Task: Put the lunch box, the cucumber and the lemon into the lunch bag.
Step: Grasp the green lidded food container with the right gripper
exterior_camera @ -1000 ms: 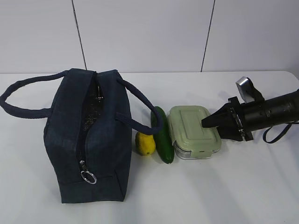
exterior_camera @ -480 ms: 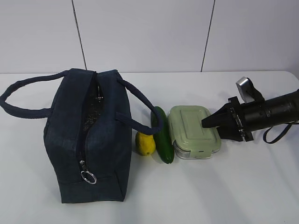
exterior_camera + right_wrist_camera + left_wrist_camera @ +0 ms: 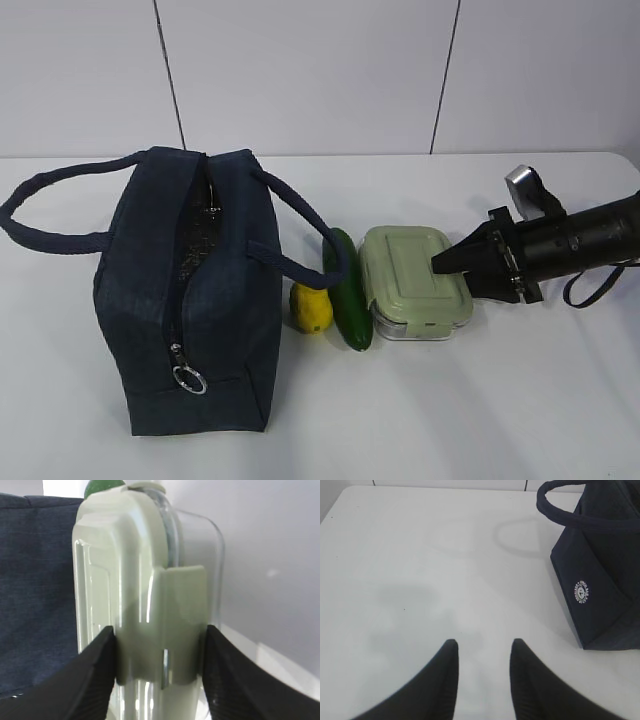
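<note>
Lunch box (image 3: 414, 283) on table (image 3: 520, 400), touching cucumber (image 3: 348, 287); lemon (image 3: 311, 306) betw. cucumber and lunch bag (image 3: 190, 290), zip partly undone. Right gripper (image 3: 160, 645) clamped on box's lid clip. Left gripper (image 3: 482, 652) spread, empty, over bare table beside bag.

Exterior view: set in front of the bench (image 3: 520, 420), looking down at a slant toward the back wall, mid-distance. Left wrist view: faces along bare bench past its jaws, the lunch bag (image 3: 600, 570) at right edge. Right wrist view: very close, filled by the lunch box (image 3: 145, 595). Bag and box also appear in the exterior view
</note>
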Robot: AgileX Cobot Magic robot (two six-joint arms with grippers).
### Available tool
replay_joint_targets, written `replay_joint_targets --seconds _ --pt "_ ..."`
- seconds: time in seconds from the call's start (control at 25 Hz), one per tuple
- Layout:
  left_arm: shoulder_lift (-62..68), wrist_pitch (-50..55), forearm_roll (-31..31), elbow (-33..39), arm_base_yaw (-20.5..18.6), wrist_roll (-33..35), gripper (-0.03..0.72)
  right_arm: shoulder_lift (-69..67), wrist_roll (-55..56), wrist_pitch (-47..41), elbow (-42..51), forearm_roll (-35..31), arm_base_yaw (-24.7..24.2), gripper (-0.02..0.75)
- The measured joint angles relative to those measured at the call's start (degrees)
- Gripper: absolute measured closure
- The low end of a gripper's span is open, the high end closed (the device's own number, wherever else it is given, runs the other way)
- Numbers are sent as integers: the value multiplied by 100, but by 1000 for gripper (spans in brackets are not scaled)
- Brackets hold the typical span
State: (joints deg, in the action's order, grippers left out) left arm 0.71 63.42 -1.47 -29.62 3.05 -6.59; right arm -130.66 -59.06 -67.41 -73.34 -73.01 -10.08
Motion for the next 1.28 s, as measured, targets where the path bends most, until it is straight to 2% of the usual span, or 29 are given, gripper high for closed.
replay_joint_targets --seconds 1.28 --pt "0 0 0 0 0 0 435 0 21 -14 0 0 0 370"
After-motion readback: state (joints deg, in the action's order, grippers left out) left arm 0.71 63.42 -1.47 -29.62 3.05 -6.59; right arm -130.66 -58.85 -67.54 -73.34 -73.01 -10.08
